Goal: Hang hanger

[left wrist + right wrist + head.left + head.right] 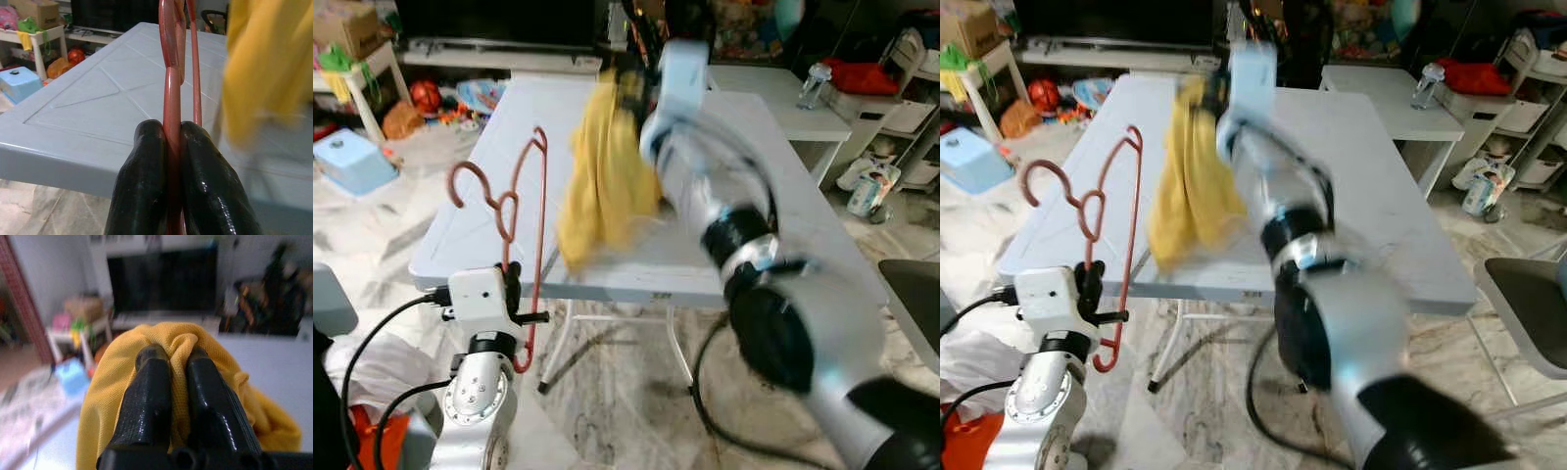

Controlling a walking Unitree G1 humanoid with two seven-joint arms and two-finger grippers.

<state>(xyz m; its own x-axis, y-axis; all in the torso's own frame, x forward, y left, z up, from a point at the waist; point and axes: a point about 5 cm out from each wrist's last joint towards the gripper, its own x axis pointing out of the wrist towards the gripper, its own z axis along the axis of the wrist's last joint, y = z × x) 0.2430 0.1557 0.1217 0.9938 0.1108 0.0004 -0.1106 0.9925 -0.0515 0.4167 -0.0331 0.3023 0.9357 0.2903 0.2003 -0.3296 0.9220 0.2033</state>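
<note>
Two grips, nothing hung yet.
Left gripper (171,142) pinches the hanger (514,211) beside the table (509,117); right gripper (173,355) clamps the yellow cloth (597,186) above it.

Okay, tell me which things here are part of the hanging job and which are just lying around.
Part of the job:
- red hanger, clamped upright in the left gripper
- yellow garment, pinched by the right gripper above the white folding table

Just lying about:
- light blue box on the floor
- water bottle on the far table
- cardboard box
</note>
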